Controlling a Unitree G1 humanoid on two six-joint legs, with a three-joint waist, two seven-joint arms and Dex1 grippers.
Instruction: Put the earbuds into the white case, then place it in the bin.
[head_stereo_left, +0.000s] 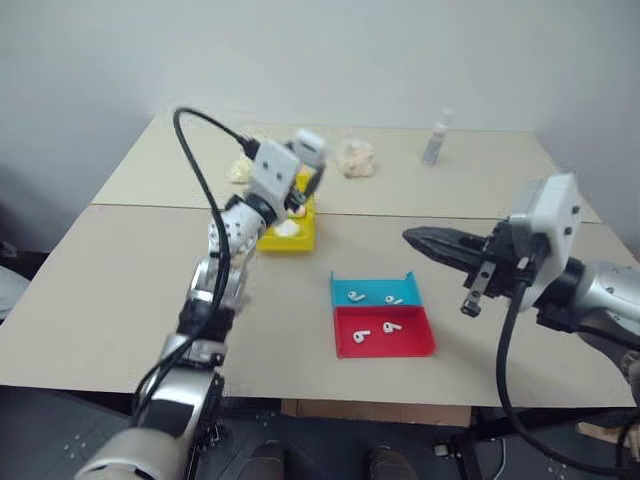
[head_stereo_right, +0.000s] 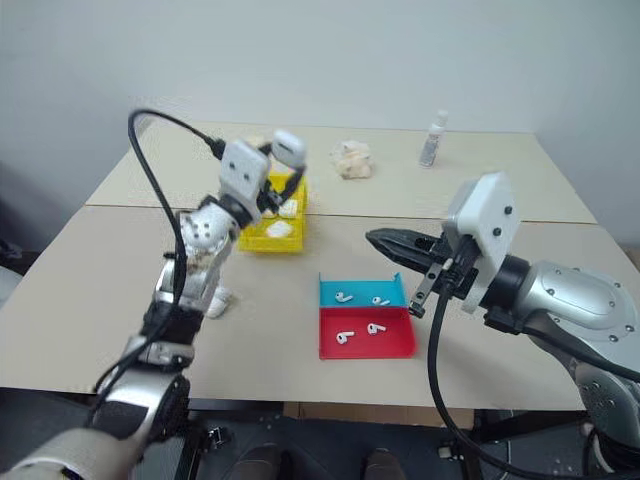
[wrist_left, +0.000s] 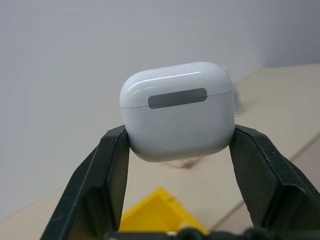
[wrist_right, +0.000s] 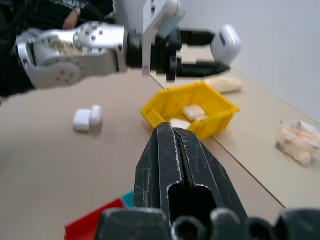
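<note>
My left gripper (wrist_left: 177, 136) is shut on a white case (wrist_left: 177, 112) with its lid closed, held in the air above the yellow bin (head_stereo_left: 285, 243). The right wrist view shows that case (wrist_right: 226, 44) over the bin (wrist_right: 210, 122), where two more white cases (wrist_right: 192, 111) lie. Several earbuds (head_stereo_left: 357, 297) rest in the blue tray (head_stereo_left: 342, 284) and the red tray (head_stereo_left: 412, 346). My right gripper (head_stereo_left: 415, 237) is shut and empty, hovering level above and to the right of the trays.
Another white case (wrist_right: 86, 118) lies open on the table left of the bin. A small bottle (head_stereo_left: 434, 140) and a crumpled pale wrapper (head_stereo_left: 355, 158) sit at the far side. A seam between two tabletops runs under the bin.
</note>
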